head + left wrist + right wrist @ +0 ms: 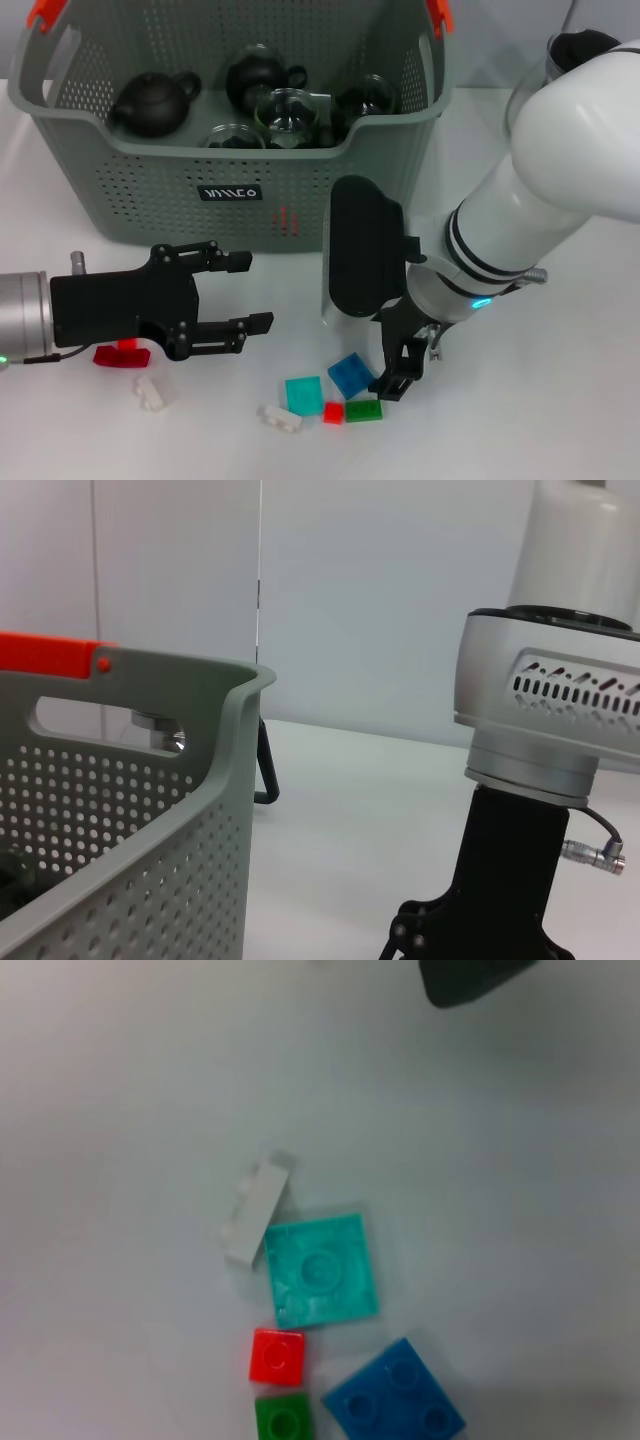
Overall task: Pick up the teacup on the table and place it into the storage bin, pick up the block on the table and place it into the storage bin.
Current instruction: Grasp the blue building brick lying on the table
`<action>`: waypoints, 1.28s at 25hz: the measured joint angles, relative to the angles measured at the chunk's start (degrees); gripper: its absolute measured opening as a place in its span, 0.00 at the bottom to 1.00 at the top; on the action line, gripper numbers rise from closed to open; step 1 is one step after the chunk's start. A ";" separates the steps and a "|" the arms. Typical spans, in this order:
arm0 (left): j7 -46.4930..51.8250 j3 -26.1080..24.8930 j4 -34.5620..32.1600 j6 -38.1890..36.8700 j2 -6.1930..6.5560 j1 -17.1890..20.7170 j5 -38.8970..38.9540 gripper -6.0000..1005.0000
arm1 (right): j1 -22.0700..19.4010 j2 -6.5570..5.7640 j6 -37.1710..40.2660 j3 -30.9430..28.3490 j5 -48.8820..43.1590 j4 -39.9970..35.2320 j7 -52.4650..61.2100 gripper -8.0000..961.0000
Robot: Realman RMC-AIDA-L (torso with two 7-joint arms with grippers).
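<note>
The grey storage bin [150,205] stands at the back of the table, and its perforated wall [150,880] fills the left part of the left wrist view. A glass teacup [288,110] sits inside it; I see no teacup on the table. Loose blocks lie near the front: blue [352,375], teal [304,393], small red [333,412], green [363,410] and white [281,418]. My right gripper [398,378] points down just right of the blue block [395,1405], open and holding nothing. My left gripper [245,293] hovers open in front of the bin.
Two dark teapots [152,103] and more glassware crowd the bin, which has orange handle tabs [45,14]. A red block [122,354] and a white block [150,390] lie under my left gripper. Bare white table lies to the right.
</note>
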State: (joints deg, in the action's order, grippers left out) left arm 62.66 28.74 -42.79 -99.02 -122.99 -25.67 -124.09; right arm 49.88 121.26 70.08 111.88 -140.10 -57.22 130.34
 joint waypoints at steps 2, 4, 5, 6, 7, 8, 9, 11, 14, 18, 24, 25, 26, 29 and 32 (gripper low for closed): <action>-0.02 0.00 -0.01 0.09 -0.05 0.00 0.00 0.75 | 0.04 0.08 -0.41 0.60 0.00 0.01 0.39 0.95; -0.06 0.00 -0.02 0.19 -0.06 0.00 0.00 0.75 | 0.06 0.09 -0.67 1.04 0.00 0.00 0.61 0.95; -0.10 0.00 -0.01 0.23 -0.06 0.00 0.00 0.75 | 0.14 0.10 -0.77 1.19 0.00 0.00 0.72 0.95; -0.12 0.00 -0.01 0.25 -0.06 0.00 0.00 0.75 | 0.20 0.10 -0.86 1.23 0.00 0.00 0.79 0.95; -0.15 0.00 -0.02 0.26 -0.06 0.01 0.00 0.75 | 0.28 0.11 -0.91 1.26 0.00 0.00 0.88 0.95; -0.18 0.00 -0.02 0.26 -0.06 0.01 0.00 0.75 | 0.35 0.11 -0.97 1.28 0.00 0.00 0.98 0.95; -0.18 0.00 -0.02 0.26 -0.06 0.01 0.00 0.75 | 0.38 0.12 -0.97 1.30 0.00 0.00 1.04 0.95; -0.20 -0.02 -0.02 0.27 -0.06 0.00 0.01 0.75 | 0.44 0.12 -0.99 1.33 0.15 -0.03 1.06 0.95; -0.21 -0.08 -0.02 0.34 -0.06 0.01 0.04 0.75 | 0.74 0.12 -1.12 1.55 1.00 -0.12 1.06 0.95; -0.24 -0.13 -0.02 0.39 -0.06 0.00 0.06 0.75 | 1.25 0.12 -1.21 2.07 2.13 0.06 1.06 0.95; -0.34 -0.70 -0.02 0.44 -0.06 -0.04 0.08 0.75 | 1.47 0.12 -1.21 2.52 2.20 0.09 1.06 0.95; -0.34 -0.78 -0.02 0.44 -0.06 -0.07 0.09 0.75 | 1.55 0.12 -1.18 2.57 2.21 0.09 1.05 0.95; -0.34 -0.79 -0.02 0.44 -0.06 -0.07 0.08 0.75 | 1.55 0.12 -1.18 2.57 2.21 0.09 1.05 0.95; -0.34 -0.81 -0.02 0.43 -0.06 -0.08 0.09 0.75 | 1.66 0.16 -1.19 2.63 2.33 0.09 1.05 0.95; -0.34 -0.80 -0.02 0.41 -0.06 -0.03 0.09 0.75 | 1.71 0.19 -1.25 2.65 2.78 0.10 1.05 0.95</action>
State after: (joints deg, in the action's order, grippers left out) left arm 62.31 27.94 -42.80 -98.62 -123.05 -25.69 -124.01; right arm 51.59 121.45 68.83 114.53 -137.31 -57.12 131.40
